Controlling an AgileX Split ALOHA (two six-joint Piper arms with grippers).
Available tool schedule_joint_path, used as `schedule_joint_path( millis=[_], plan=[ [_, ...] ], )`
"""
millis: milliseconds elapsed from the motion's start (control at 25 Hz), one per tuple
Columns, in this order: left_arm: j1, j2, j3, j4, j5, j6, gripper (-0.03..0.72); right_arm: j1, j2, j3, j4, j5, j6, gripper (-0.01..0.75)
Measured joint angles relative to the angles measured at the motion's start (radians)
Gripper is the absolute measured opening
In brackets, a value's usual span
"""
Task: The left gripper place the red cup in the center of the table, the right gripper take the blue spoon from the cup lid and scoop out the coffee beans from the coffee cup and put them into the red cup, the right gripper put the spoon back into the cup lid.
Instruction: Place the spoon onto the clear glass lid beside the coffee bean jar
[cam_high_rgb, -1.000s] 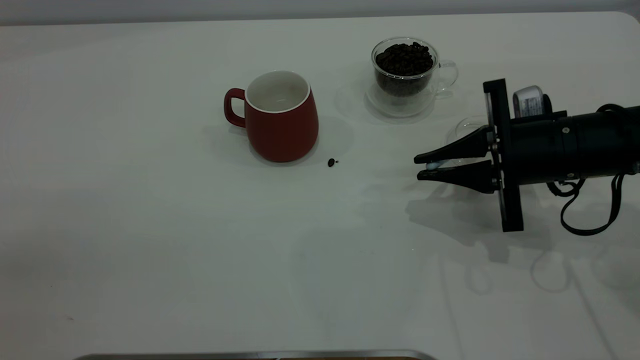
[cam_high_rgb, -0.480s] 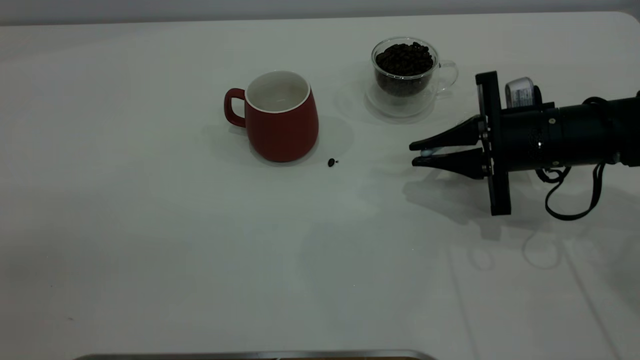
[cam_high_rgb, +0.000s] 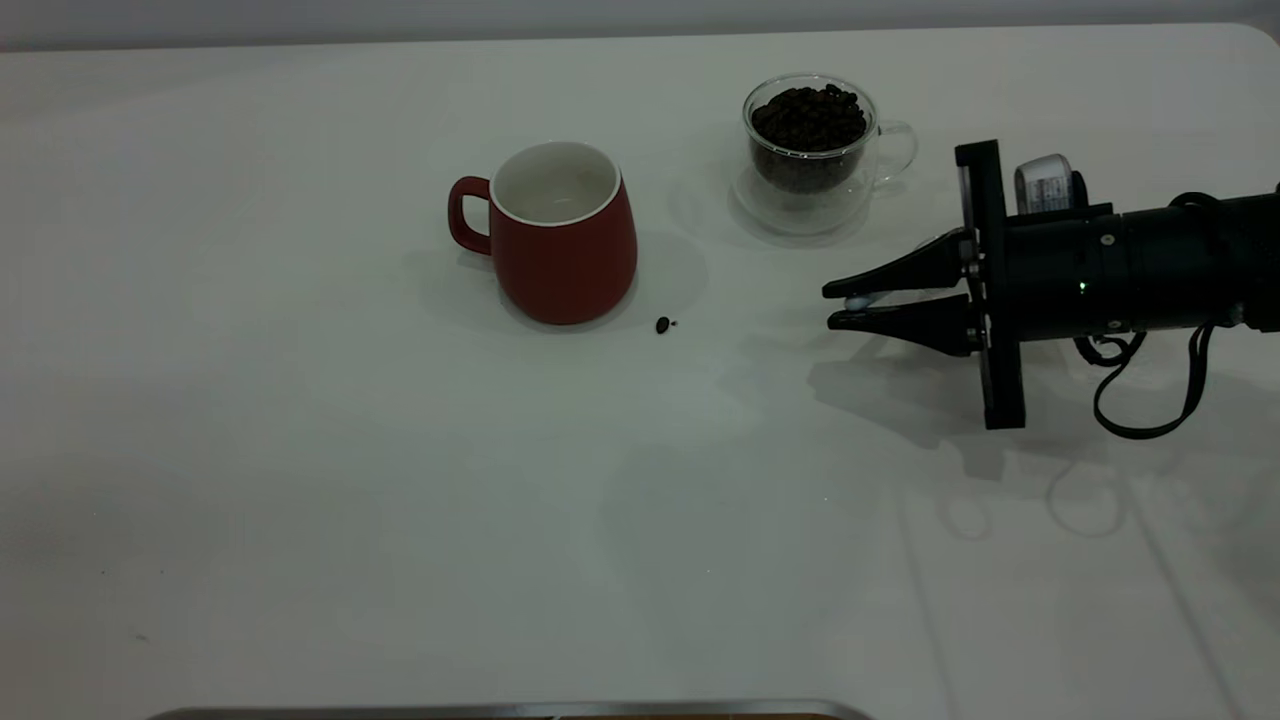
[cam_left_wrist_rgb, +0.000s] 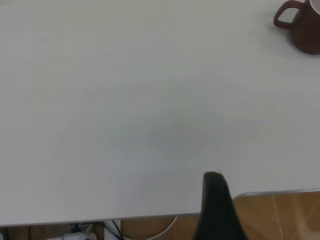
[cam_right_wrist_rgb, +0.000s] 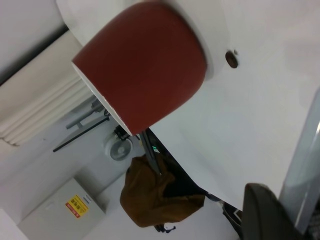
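The red cup (cam_high_rgb: 556, 232) already stands mid-desk (cam_high_rgb: 300, 450), its inside showing no beans. The right gripper (cam_high_rgb: 840, 308), at frame right, is nearly closed on the blue spoon (cam_high_rgb: 858, 303). The glass cup (cam_high_rgb: 810, 140), upper right, is still full of beans (cam_high_rgb: 808, 117); one stray bean (cam_high_rgb: 662, 324) lies beside the red cup. Scooping, tipping and returning the spoon look undone. The left gripper's (cam_left_wrist_rgb: 216, 200) state I cannot tell.

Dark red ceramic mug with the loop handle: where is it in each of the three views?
Exterior view: the dark red ceramic mug stands upright left of centre on the white table.
Left wrist view: cut off at the top right corner, handle showing.
Right wrist view: fills the upper middle, seen sideways.
Shared landmark: the stray dark coffee bean beside its base, also in the right wrist view.
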Motion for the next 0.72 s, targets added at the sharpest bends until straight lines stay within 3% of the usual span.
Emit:
schedule_joint_path(
  millis=[720],
  plan=[
    [0.0, 0.0, 0.0, 0.0, 0.0, -0.002, 0.58, -0.052, 0.0, 0.0, 0.0, 0.0, 0.058, 0.116]
  ],
)
